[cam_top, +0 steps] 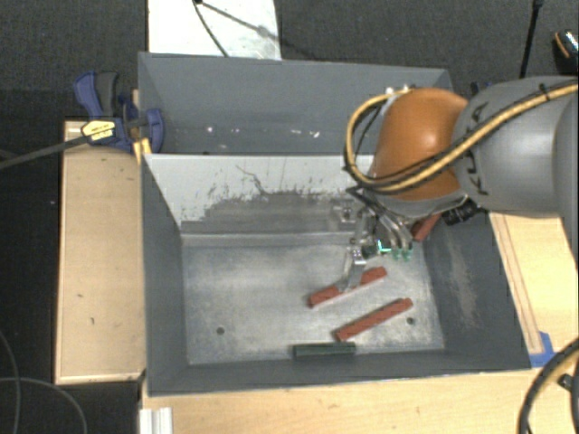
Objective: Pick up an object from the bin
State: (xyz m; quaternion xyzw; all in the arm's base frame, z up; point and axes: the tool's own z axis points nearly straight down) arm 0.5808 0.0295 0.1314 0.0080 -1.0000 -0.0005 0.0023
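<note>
Reddish-brown stick [326,296], right of centre on the bin [235,333] floor, with my claw [354,275] down at its middle; claw apart or together, I cannot tell. A second stick [373,319] and a dark bar [323,352] lie nearer the front.

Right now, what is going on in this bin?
The arm's gripper is low in the grey bin, at the upper reddish-brown stick, near its middle. A lower reddish-brown stick lies beside it, and a dark flat bar lies by the near wall. All three seem to lie on the floor.
</note>
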